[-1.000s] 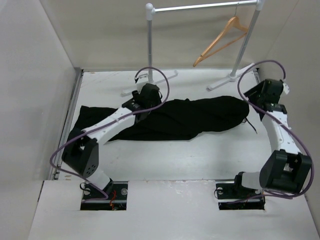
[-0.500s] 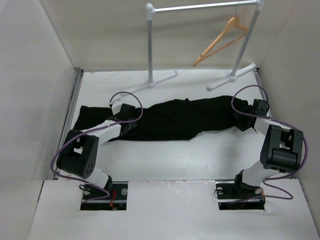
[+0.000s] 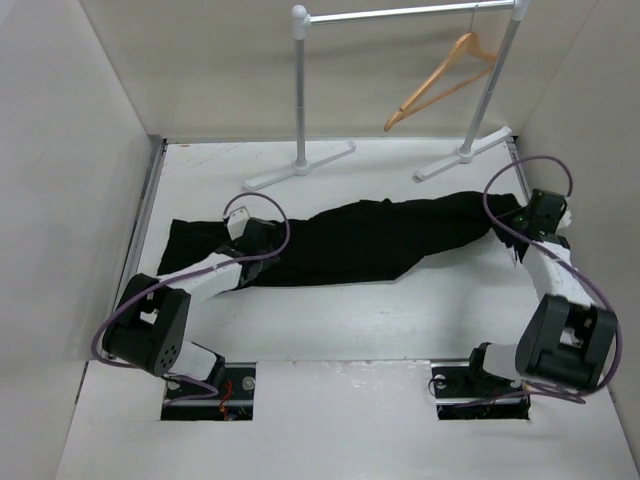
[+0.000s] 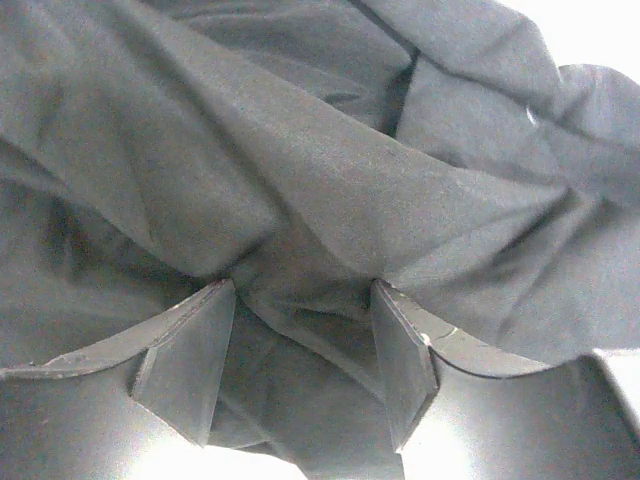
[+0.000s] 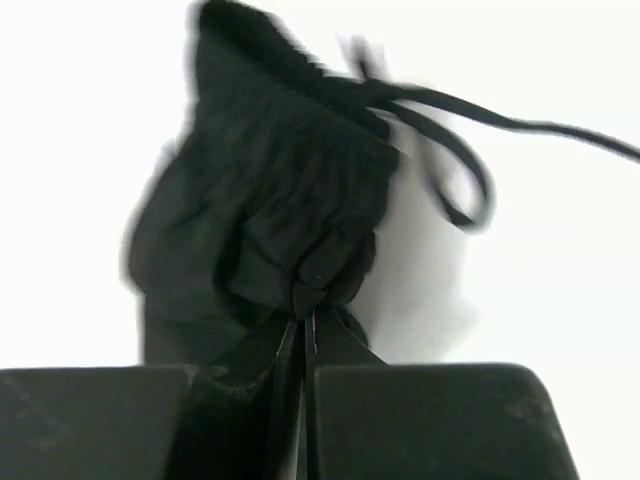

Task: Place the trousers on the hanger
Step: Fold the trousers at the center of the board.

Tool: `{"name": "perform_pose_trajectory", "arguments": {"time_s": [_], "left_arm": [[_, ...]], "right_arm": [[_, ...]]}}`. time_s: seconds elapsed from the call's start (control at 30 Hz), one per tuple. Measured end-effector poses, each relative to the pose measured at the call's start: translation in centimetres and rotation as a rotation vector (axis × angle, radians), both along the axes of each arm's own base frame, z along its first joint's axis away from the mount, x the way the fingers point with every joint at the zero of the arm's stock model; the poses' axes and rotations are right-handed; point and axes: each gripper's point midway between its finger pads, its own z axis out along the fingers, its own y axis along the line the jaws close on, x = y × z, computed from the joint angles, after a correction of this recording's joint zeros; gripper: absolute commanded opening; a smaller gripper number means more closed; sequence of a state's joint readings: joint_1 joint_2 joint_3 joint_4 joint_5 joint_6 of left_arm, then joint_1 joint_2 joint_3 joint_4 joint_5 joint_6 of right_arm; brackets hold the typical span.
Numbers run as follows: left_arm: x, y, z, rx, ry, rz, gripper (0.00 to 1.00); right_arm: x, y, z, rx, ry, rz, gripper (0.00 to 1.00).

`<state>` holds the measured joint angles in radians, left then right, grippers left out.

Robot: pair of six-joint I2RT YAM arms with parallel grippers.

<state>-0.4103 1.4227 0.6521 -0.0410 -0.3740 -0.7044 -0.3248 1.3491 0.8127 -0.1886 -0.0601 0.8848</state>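
Trousers (image 3: 370, 235) lie stretched left to right across the middle of the white table (image 3: 400, 320), only the right end in the robot's hold. On the left, the left gripper (image 4: 300, 290) sits low on the leg end of the garment. Its fingers (image 4: 190, 370) are part-open over the black cloth, not pinching it. On the right, the right gripper (image 5: 305, 310) has its fingers pressed together on a bunched piece of the gathered waistband, with the drawstring (image 5: 470, 180) trailing loose beyond it.

The garment rests on the table along most of its length, slack and wrinkled. At the far right, the wooden hanger (image 3: 440, 82) hangs tilted by its hook from the metal rail (image 3: 400, 14), well apart from the cloth and untouched.

The step in hand looks like the pick-up, so the task is at an early stage. The next move would call for lifting the waistband end with the right gripper. The arms would then carry it to the far right so it can be draped over the hanger's lower bar without knocking the hanger from its rail.
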Motion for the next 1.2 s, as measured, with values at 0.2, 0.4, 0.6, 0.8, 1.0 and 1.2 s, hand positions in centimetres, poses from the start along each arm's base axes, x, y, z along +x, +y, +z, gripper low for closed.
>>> {"name": "perform_pose_trajectory", "arguments": {"time_s": [0.2, 0.4, 0.6, 0.8, 1.0, 1.2], "left_arm": [[-3.1, -7.0, -0.5, -0.036, 0.027, -0.165, 0.54], [-5.6, -16.3, -0.3, -0.058, 0.052, -0.334, 0.54], [-7.2, -25.1, 0.4, -0.122, 0.05, -0.465, 0.56], [-6.0, -19.9, 3.8, -0.176, 0.001, -0.365, 0.59], [-3.6, -7.5, 15.0, -0.351, -0.295, -0.086, 0.61], [-5.7, 2.5, 13.3, -0.338, -0.321, 0.168, 0.61]], "right_arm": [[-1.8, -1.2, 12.4, -0.179, -0.228, -0.045, 0.06], [-5.0, 0.5, 19.4, -0.289, -0.321, -0.007, 0.07], [-7.0, 4.0, 24.9, -0.383, -0.394, 0.12, 0.08], [-8.7, 12.5, 29.1, -0.394, -0.498, 0.396, 0.09], [-9.6, 24.3, 29.8, -0.385, -0.509, 0.707, 0.11], [-9.5, 39.7, 23.8, -0.441, -0.403, 0.991, 0.18]]}}
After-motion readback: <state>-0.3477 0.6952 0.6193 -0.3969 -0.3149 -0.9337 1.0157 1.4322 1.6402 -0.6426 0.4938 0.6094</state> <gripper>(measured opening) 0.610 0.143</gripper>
